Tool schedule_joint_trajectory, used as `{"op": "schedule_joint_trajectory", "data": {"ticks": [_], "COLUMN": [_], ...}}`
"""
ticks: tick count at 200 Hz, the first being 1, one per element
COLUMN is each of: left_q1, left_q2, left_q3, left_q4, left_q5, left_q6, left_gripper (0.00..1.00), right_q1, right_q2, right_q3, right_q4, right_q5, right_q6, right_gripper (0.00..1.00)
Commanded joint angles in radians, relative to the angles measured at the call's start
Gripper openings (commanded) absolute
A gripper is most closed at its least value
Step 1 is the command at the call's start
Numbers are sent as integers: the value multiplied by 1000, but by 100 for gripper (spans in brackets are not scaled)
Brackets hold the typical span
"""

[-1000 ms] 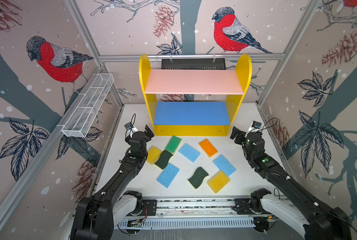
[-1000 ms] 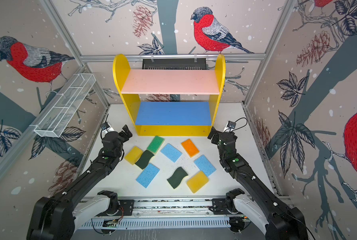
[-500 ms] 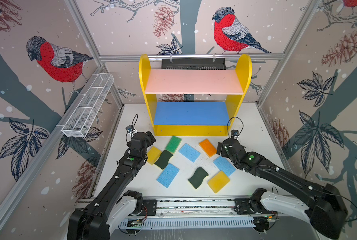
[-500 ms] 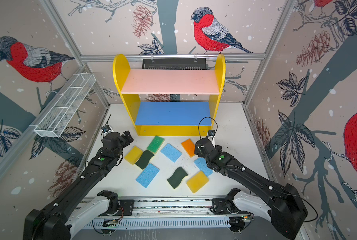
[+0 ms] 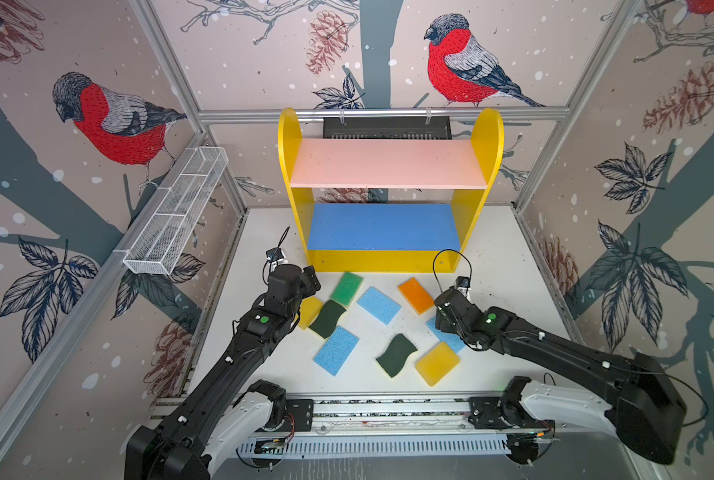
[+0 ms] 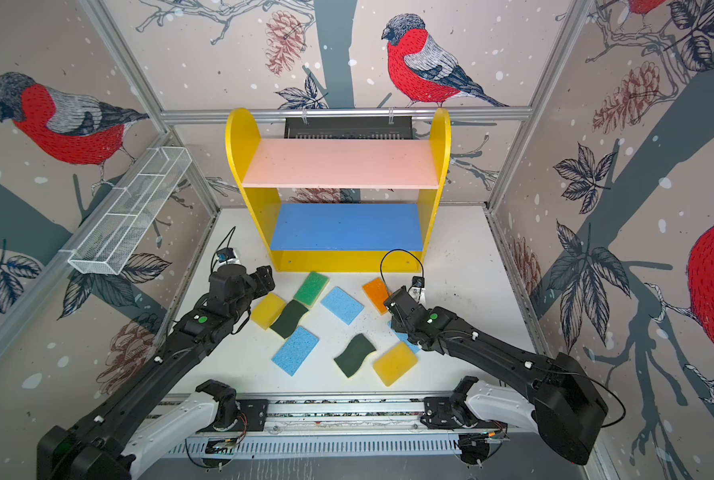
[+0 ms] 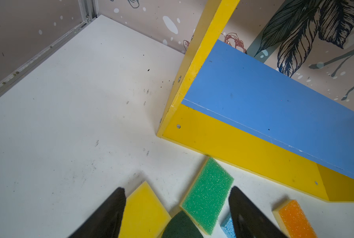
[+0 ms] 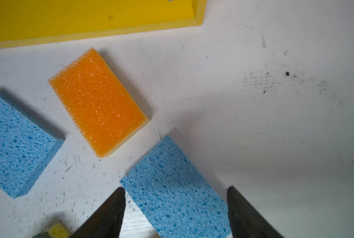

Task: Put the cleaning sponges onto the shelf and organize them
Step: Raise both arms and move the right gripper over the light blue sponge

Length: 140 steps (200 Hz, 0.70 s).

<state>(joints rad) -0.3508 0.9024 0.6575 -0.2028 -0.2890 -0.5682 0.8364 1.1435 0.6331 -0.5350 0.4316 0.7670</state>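
Foam sponges, all nine, lie on the desk before the bare shelf; none placed yet. My left claw stands open over a yellow sponge, my right claw open above a blue sponge.

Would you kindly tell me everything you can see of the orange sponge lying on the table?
The orange sponge is a rectangular pad: a coarse, glistening orange scouring face on a thicker pale yellow foam layer. It lies flat on the white table, turned diagonally, just in front of the shelf, by its yellow base. The nearest light blue sponge lies apart from it; only the table touches it.
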Motion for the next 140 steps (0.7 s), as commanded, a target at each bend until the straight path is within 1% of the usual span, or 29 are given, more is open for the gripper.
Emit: {"op": "schedule_joint_trajectory", "data": {"ticks": [1,38,64,74,76,114,140], "left_q1": [-3,-4,-4,-4,-4,-5,-7], "left_q2": [-7,-18,-13,-9,-8,-8,-5], "left_q3": [11,3,3,2,2,-8,-6], "left_q4": [-22,-20,-22,-24,-24,-17,-16], "left_q5": [22,39,44,45,46,50,45], "left_q6": [9,10,14,13,13,5,5], "left_gripper": [78,74,72,72,72,70,68], "right_q1": [-1,-5,-6,-7,-6,-12,-54], "right_q2": [21,77,105,105,127,174,196], "right_q3": [-13,-19,-18,-16,-16,-19,-37], "right_q4": [-21,-11,16,25,27,55,90], "right_q5": [-47,-86,-96,-98,-99,-108,-131], "right_q6": [44,52,49,48,48,51,53], "right_gripper": [72,56,49,47,46,43,40]}}
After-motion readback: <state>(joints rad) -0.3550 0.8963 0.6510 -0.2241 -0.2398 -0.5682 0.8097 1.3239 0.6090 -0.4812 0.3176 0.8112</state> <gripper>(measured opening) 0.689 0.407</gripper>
